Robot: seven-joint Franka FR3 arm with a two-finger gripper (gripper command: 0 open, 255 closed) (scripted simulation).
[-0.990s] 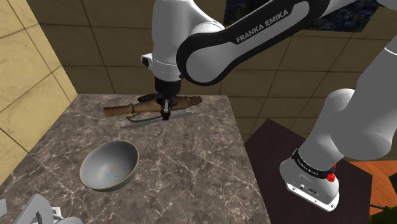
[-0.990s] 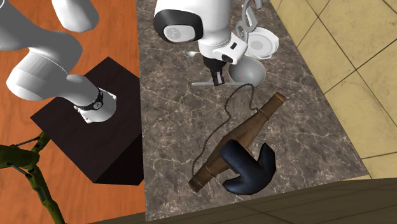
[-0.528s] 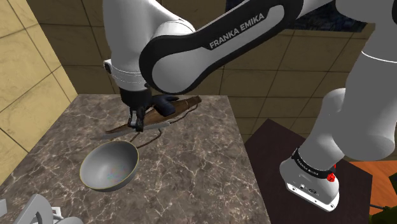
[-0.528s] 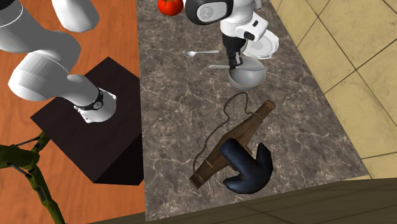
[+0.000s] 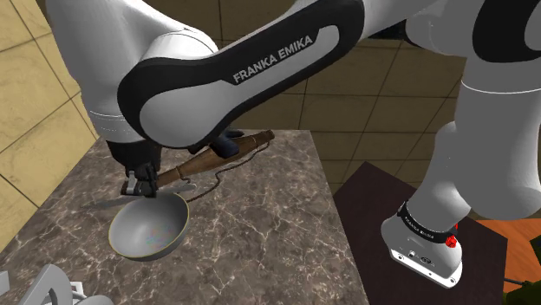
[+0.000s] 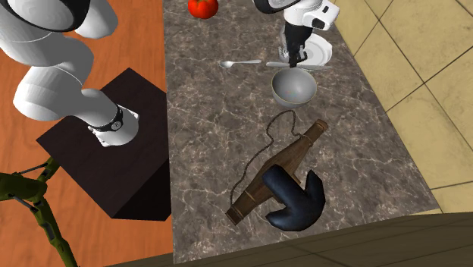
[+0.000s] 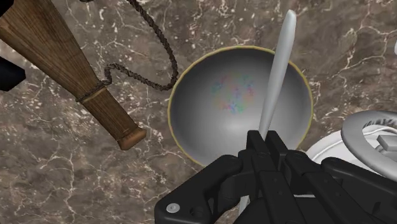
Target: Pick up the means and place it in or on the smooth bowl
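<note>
Countertop (image 5: pixel 260 225) of dark brown stone with pale veins carries everything; tan tiled walls stand behind it. In the second exterior view an orange floor (image 6: pixel 144 34) lies beside it, where the arm's dark box stand (image 6: pixel 121 163) sits.

Near the middle of the top rests a smooth grey bowl (image 5: pixel 149 227) with a thin yellowish rim, upright, its inside showing a faint coloured sheen. The black gripper (image 7: pixel 268 143) hangs just above the bowl's rim, its fingers clenched on the handle of a slim grey knife (image 7: pixel 280 70). The blade lies roughly level and reaches out across the bowl's mouth; whether it touches the rim cannot be told.

Beside the bowl lies a wooden club (image 6: pixel 277 171) with a dark cord (image 6: pixel 261 148) looped from it, and a dark blue curved object (image 6: pixel 296 199) rests against the club's thick end. On the bowl's other side sits a white round dish (image 6: pixel 318 51), just beside the bowl. A spoon (image 6: pixel 241 64) lies near it, and a red tomato (image 6: pixel 202 6) sits farther along the top.
</note>
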